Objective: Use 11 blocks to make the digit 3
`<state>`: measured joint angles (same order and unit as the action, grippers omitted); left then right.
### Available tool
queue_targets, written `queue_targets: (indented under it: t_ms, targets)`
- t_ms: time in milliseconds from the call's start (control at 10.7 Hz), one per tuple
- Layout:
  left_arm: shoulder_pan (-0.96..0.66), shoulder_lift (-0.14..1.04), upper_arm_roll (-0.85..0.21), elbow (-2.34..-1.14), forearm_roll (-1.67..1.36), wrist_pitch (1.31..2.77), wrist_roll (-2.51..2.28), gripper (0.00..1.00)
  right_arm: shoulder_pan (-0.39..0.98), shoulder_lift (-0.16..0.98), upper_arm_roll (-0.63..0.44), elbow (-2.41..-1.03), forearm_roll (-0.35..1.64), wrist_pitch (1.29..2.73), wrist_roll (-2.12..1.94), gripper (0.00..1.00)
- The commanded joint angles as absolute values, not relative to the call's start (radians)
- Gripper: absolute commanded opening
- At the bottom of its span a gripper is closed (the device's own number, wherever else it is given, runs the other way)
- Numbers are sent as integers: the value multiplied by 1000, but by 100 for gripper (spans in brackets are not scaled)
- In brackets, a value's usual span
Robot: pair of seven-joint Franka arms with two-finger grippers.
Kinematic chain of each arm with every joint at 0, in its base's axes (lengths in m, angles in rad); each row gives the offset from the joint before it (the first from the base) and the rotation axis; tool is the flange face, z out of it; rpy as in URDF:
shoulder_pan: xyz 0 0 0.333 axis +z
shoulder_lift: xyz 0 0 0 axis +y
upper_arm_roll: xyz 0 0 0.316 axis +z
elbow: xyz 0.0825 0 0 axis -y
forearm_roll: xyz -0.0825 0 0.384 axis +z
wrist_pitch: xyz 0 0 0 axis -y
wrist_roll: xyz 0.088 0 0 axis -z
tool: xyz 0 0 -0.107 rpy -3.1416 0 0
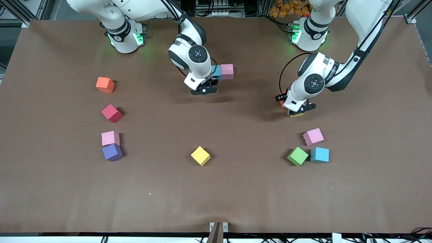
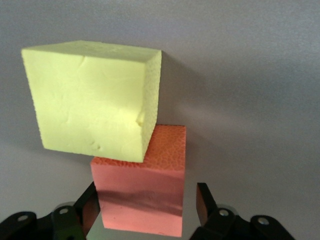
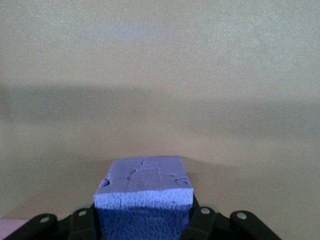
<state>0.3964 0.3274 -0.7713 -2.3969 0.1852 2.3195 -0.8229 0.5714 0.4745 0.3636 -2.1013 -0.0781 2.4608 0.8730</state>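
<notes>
A brown table [image 1: 216,195] spans the view, metal framing [image 1: 20,13] at its corners.

Even overhead light, soft shadows under arms; wrist views slightly blurred.

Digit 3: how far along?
Barely started: only a teal block and pink block sit together. The right hand holds a purple block; the left hand straddles an orange block beside a yellow one. Eight cubes lie scattered.

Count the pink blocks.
3 pink blocks: one beside the teal block near the right gripper, one against the purple block, one near the green block. Others may be hidden.
</notes>
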Motion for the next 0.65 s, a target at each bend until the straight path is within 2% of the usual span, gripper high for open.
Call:
queue_targets:
  t_ms: [0,187,280,374,467,560]
  targets:
    - [410,341,-762,-2391,215,2327,-802,87,557,505,368,-2091,-67,2470,890,31]
    - [410,345,-759,-2390,216,2327,-804,85,564,508,368,-2092,-69,2467,897,34]
    - [410,345,-756,-2385,216,2327,-810,76,566,512,368,-2092,-69,2468,897,38]
    - [410,347,-756,-2384,216,2327,-816,61,566,517,368,-2092,-69,2468,897,53]
    - [410,345,-756,-2381,216,2326,-816,46,565,517,368,-2092,-69,2467,896,100]
    - [410,342,-758,-2361,216,2312,-822,39,563,515,368,-2092,-71,2459,893,100]
